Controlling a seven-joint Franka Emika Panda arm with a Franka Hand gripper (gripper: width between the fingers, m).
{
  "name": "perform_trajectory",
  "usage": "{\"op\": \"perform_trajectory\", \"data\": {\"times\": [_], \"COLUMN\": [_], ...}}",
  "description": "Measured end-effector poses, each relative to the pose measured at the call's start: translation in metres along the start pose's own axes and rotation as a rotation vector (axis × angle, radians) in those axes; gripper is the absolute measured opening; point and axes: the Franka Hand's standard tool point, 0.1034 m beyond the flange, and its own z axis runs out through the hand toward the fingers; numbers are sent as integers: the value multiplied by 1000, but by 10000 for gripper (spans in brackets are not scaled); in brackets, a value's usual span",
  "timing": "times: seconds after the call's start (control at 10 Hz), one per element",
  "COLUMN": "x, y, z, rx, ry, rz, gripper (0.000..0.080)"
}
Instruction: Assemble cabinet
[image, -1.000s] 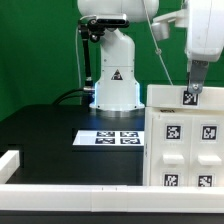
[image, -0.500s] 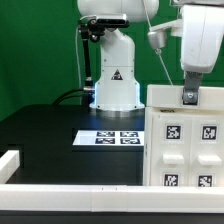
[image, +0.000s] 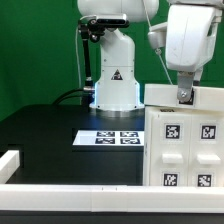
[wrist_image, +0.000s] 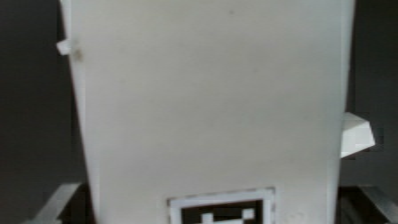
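Observation:
The cabinet (image: 185, 140) is a large white case with several black-and-white tags and doors with protruding handles, standing at the exterior view's right on the black table. My gripper (image: 184, 97) comes down from above onto its top edge, with the jaws closed on the edge of the case. In the wrist view a white panel of the cabinet (wrist_image: 205, 100) fills the picture between the dark fingers (wrist_image: 64, 203), with a tag at its near end. The gripper (wrist_image: 217, 208) straddles that panel.
The marker board (image: 110, 138) lies flat on the table just left of the cabinet. The arm's white base (image: 115, 85) stands behind it. A white rail (image: 20, 165) runs along the table's front and left edge. A green backdrop stands behind.
The arm's wrist has moved toward the exterior view's left over the cabinet's top edge. The cabinet's top left corner has shifted slightly left with it.

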Motion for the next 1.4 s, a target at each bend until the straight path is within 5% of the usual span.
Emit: {"op": "perform_trajectory", "data": {"times": [0.2, 0.5, 0.9, 1.1, 1.4], "x": [-2, -7, -5, -6, -5], "y": [-1, 0, 0, -2, -2], "z": [0, 1, 1, 2, 2], "rx": [19, 153, 147, 123, 158], "ry": [13, 29, 13, 54, 62], "rz": [293, 708, 965, 1146, 1496], "gripper": [553, 553, 553, 553, 553]}}
